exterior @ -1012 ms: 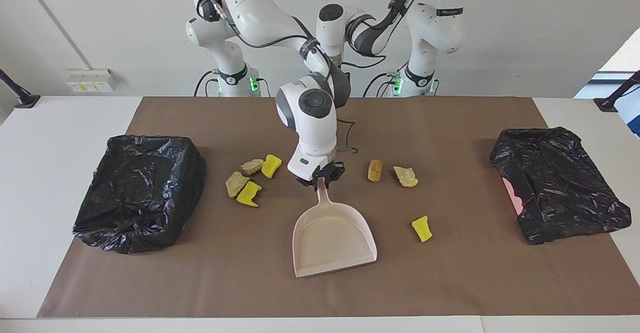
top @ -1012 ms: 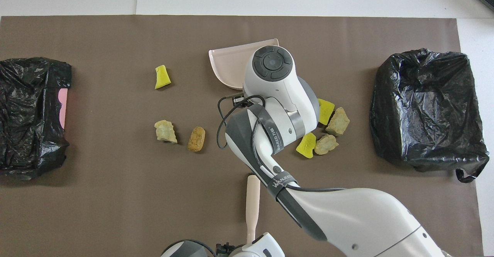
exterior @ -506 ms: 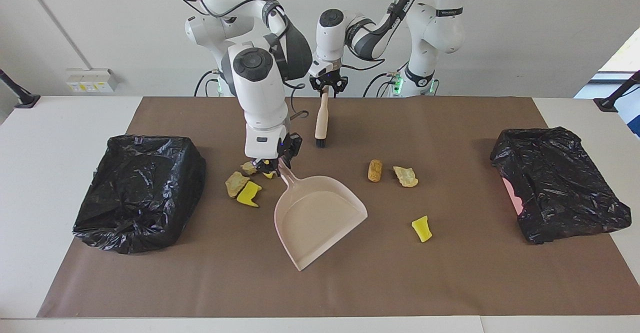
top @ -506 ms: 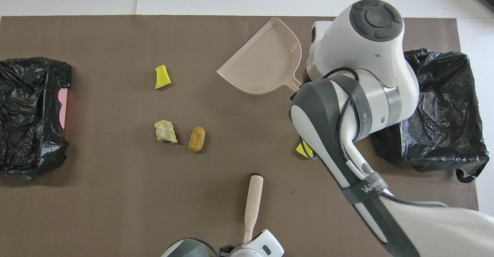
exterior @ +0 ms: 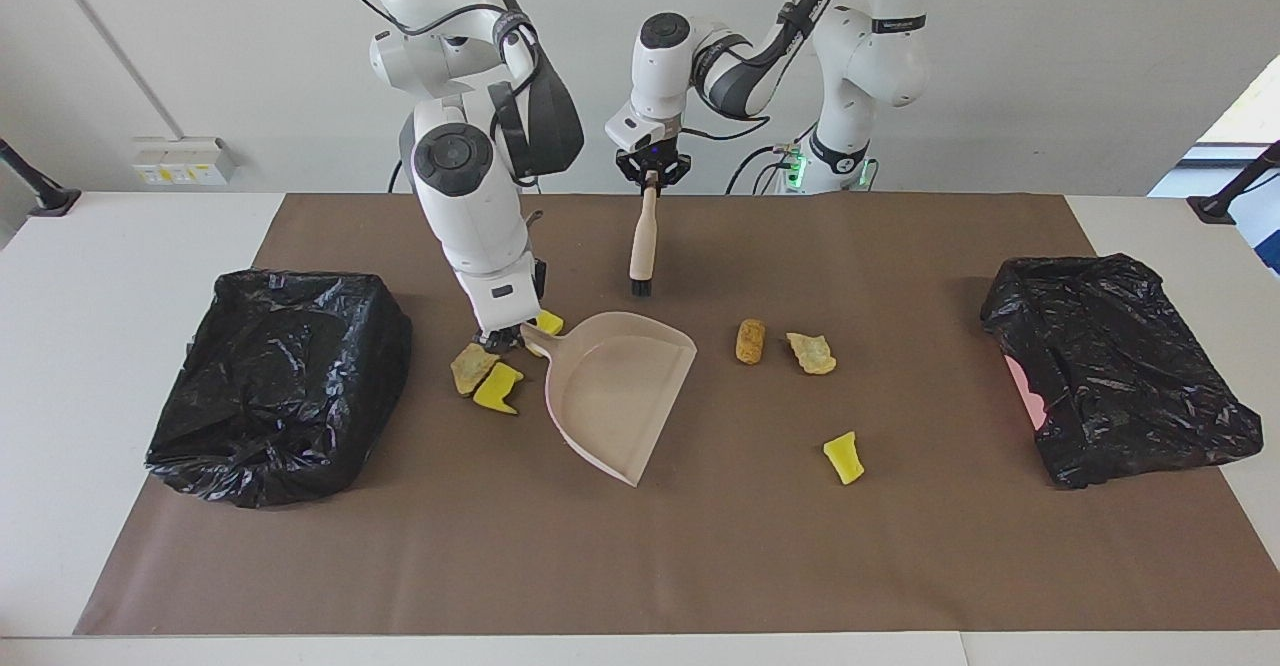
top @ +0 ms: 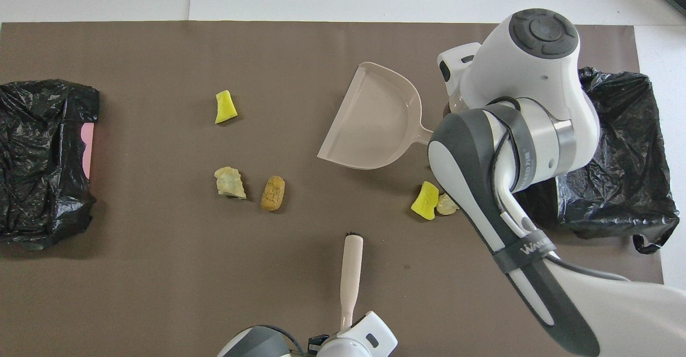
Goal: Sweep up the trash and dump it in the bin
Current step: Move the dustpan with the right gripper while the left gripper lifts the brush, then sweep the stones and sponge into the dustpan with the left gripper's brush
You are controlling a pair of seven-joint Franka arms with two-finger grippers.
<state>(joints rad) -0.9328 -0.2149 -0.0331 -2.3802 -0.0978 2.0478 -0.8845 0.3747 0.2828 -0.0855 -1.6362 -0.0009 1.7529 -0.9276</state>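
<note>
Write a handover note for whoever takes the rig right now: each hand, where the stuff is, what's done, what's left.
Right hand: shut on the pink dustpan's handle, pan held above the mat beside the four-lump cluster near the right arm's bin.
Left hand: shut on the brush, held upright over the mat near the robots.
Other trash: golden-brown lump, beige lump, and a yellow lump farther out, toward the left arm's bin.
Done: both tools picked up.
Left: pan is empty; sweep all the lumps in, then dump them in a bin.
</note>
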